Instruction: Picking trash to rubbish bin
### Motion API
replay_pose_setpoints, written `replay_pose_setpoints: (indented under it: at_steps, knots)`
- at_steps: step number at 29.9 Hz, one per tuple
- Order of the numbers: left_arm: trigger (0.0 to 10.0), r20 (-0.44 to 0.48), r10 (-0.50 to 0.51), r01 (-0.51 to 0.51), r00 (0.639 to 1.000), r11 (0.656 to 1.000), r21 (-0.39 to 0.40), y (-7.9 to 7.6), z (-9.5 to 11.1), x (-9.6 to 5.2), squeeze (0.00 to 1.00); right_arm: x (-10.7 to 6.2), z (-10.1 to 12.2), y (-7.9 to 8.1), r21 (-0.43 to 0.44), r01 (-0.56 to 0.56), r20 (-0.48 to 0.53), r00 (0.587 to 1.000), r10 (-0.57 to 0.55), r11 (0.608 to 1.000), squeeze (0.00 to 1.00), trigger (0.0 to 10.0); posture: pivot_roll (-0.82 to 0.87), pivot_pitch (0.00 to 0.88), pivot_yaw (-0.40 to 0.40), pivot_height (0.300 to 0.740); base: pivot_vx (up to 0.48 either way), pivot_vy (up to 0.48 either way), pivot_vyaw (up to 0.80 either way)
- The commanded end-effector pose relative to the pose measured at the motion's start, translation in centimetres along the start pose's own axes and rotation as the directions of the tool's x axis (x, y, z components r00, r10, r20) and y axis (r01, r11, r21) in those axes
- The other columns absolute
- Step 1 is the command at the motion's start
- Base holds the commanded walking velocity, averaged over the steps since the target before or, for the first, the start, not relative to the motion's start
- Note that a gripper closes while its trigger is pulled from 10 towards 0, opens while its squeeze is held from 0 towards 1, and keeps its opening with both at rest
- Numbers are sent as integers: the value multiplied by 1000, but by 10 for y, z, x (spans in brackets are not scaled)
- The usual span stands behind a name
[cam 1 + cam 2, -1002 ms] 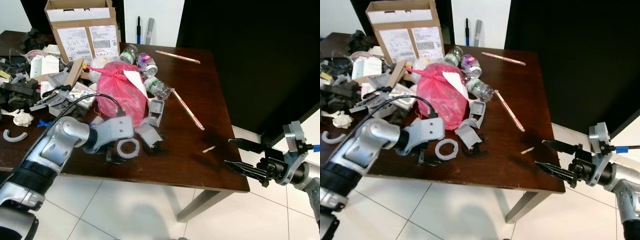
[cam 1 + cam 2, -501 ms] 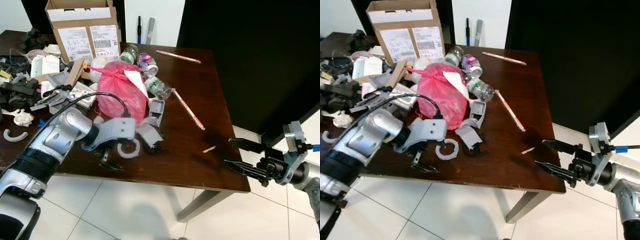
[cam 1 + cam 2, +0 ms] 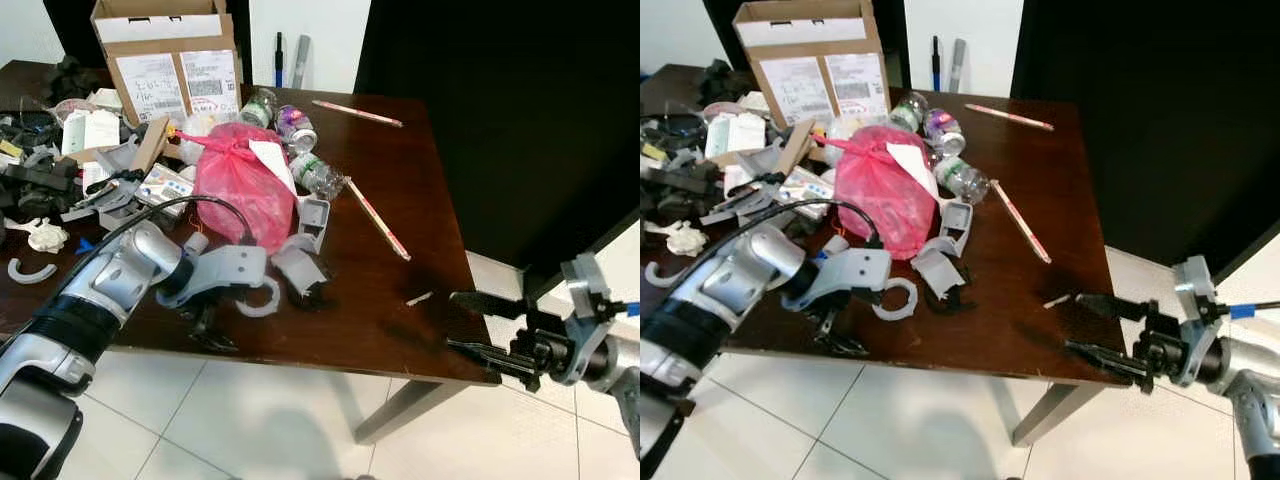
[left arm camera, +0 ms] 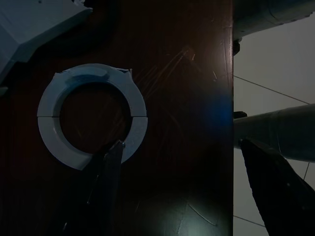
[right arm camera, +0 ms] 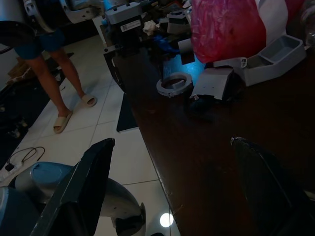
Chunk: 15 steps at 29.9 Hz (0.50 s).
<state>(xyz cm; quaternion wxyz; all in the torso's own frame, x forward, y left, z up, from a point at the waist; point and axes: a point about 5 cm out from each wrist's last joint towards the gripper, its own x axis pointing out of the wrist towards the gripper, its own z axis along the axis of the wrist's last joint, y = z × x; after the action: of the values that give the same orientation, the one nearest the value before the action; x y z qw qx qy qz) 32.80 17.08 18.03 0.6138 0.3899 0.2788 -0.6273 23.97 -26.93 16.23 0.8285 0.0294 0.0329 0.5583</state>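
- Nearest your left gripper (image 3: 208, 325): a white ring (image 4: 91, 113), a closed loop made of two halves, lying flat on the table (image 3: 420, 200) close to the front edge.
- Left gripper: fingers spread wide over that edge; in your left wrist view one finger (image 4: 106, 184) overlaps the ring's rim, the other finger (image 4: 275, 184) sits out past the table edge over the tiled floor (image 3: 260, 420). Nothing is held between them.
- Just beside the ring: grey plastic parts (image 3: 300, 265), one with a small black piece against it.
- Behind those: a pink bag (image 3: 238, 180), knotted at the top, with a white paper slip lying on it.
- Behind the bag: crushed clear bottles (image 3: 290, 130) and a cardboard box (image 3: 165, 55) with printed labels.
- Left side of the table: a heap of mixed grey, white and black clutter (image 3: 60, 170).
- Right half of the table: two long pink-and-white sticks (image 3: 375, 215) and one small scrap (image 3: 418, 298).
- Right gripper (image 3: 478, 322): fingers apart and empty, off the table's front right corner, pointing toward the table.
- Right wrist view: a person's bare legs (image 5: 59, 78) in sandals on the floor beyond the table.
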Motion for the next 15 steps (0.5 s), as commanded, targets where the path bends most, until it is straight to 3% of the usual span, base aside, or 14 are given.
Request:
replay_pose_setpoints:
  at_steps: [1,15]
  knots:
    - [10000,-22,-49,49,999,999,13,-3,0,7,0,0,0,5,6,-27,-6,1000,27,1000,0,10000,-19,152,-29,740,0,0,0]
    - [10000,-58,-59,63,997,997,52,-2,-2,14,0,15,-6,13,30,-102,1,995,102,994,0,10000,-22,153,-23,740,0,0,0]
